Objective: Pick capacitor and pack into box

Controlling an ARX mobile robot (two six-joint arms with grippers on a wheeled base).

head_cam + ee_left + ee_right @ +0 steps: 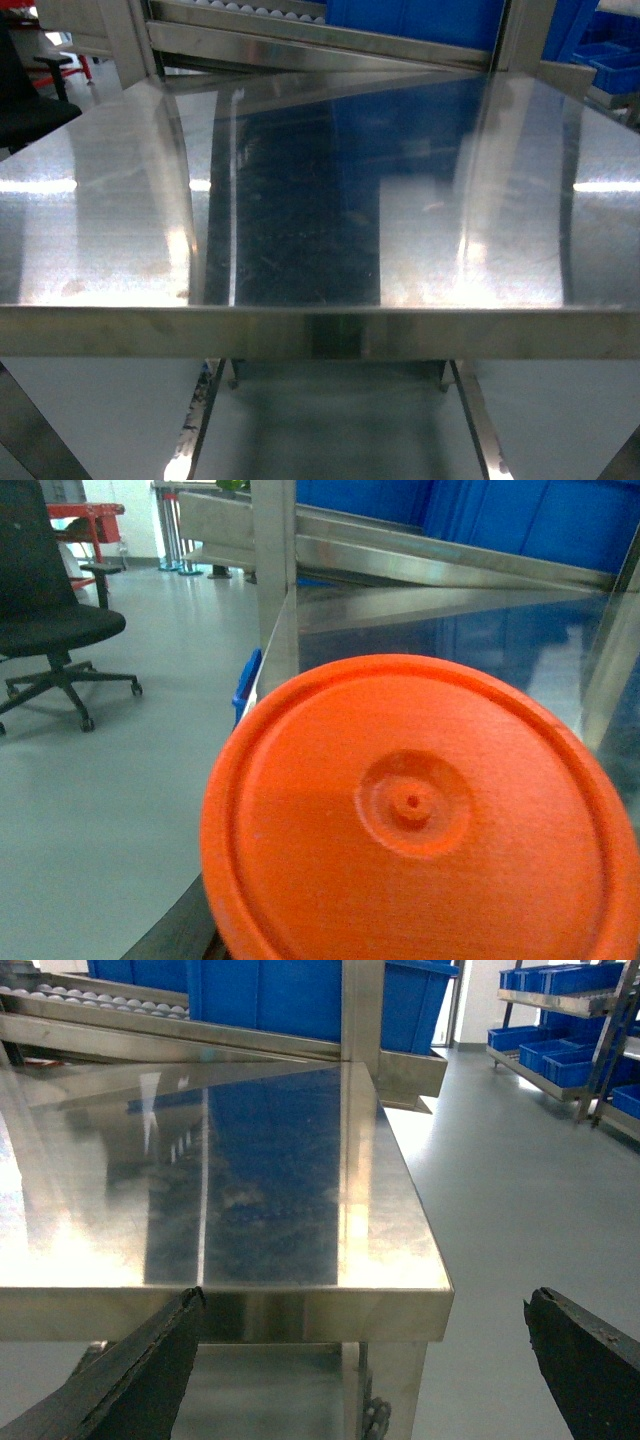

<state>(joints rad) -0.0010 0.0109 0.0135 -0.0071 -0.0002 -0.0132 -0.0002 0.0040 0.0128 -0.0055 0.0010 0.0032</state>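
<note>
An orange round capacitor [415,820], seen end-on with a small hub in its middle, fills the lower right of the left wrist view and hangs off the steel table's left edge, above the floor. My left gripper is shut on it; only a dark sliver of one finger [185,935] shows beside the disc. In the right wrist view my right gripper [362,1300] stands wide open with nothing between its black fingers, below and in front of the table's front right corner [430,1285]. The box is out of view. The head view shows neither gripper.
The steel table [320,200] has a folded-down front edge. Behind it run a roller conveyor [90,1000] and blue bins [300,995]. A steel post [273,570] stands at the table's left. A black office chair [50,630] is on the floor, and a shelf of blue bins [560,1020] stands far right.
</note>
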